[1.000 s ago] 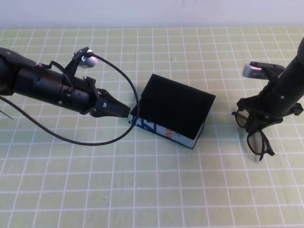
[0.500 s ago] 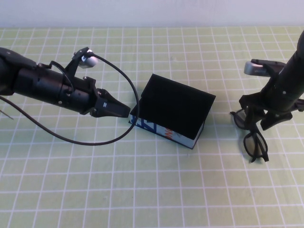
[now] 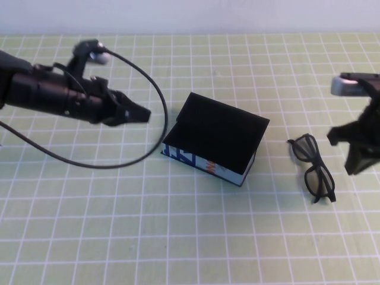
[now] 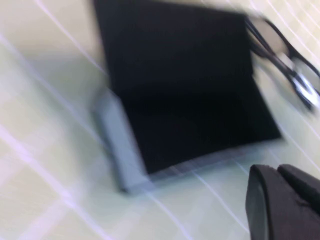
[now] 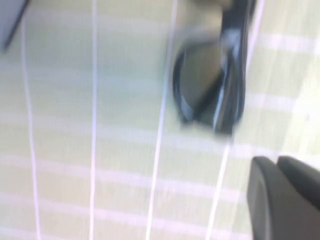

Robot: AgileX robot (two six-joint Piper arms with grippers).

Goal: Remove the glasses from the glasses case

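The glasses case lies in the middle of the table with its flat black lid up and its white printed side facing me. It shows in the left wrist view. The black glasses lie on the mat to the right of the case, apart from it, and show in the right wrist view. My right gripper is shut and empty, a little to the right of the glasses and clear of them. My left gripper is shut and empty, left of the case and not touching it.
A black cable from the left arm loops over the mat between the left gripper and the case. The table is a green mat with a white grid. A white wall runs along the far edge.
My right gripper has let go of the glasses, which now lie on the mat, and has moved off to the right. My left arm has drawn back up and to the left.
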